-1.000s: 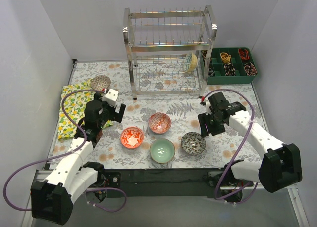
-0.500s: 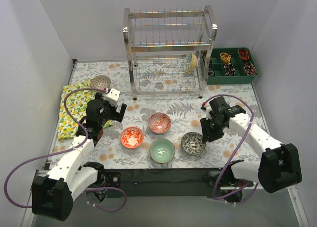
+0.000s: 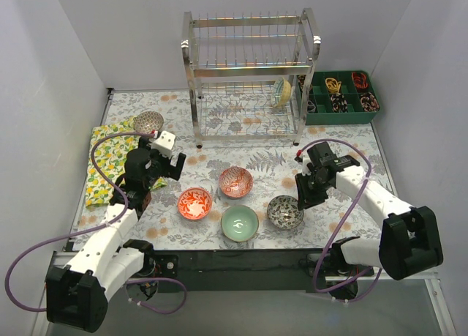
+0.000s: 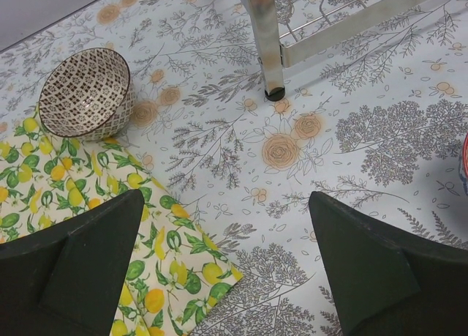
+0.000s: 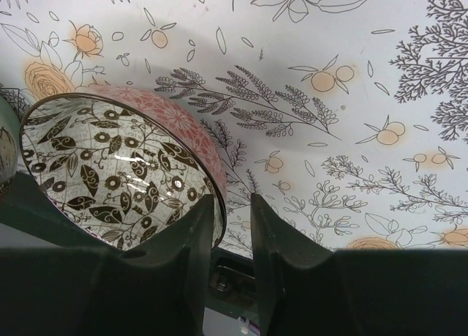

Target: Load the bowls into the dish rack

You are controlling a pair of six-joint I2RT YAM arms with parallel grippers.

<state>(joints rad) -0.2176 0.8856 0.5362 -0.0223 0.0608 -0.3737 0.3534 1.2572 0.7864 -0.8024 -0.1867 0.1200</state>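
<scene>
The dark grey patterned bowl (image 3: 285, 211) sits upright on the table (image 3: 344, 222), its rim right at the narrow slot of my right claw (image 5: 232, 204), fingers slightly apart and clamping nothing. The bowl lies at seven o'clock from that claw, the dish rack (image 3: 248, 80) at eleven. My left claw (image 4: 225, 198), spread wide, is much farther off.

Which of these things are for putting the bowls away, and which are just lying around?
For the job: dish rack; yellow bowl, already standing in it; orange-red bowl; pink-red bowl; pale green bowl; black-leaf bowl; brown-patterned bowl.

Just lying about: lemon-print cloth; green compartment tray.
</scene>
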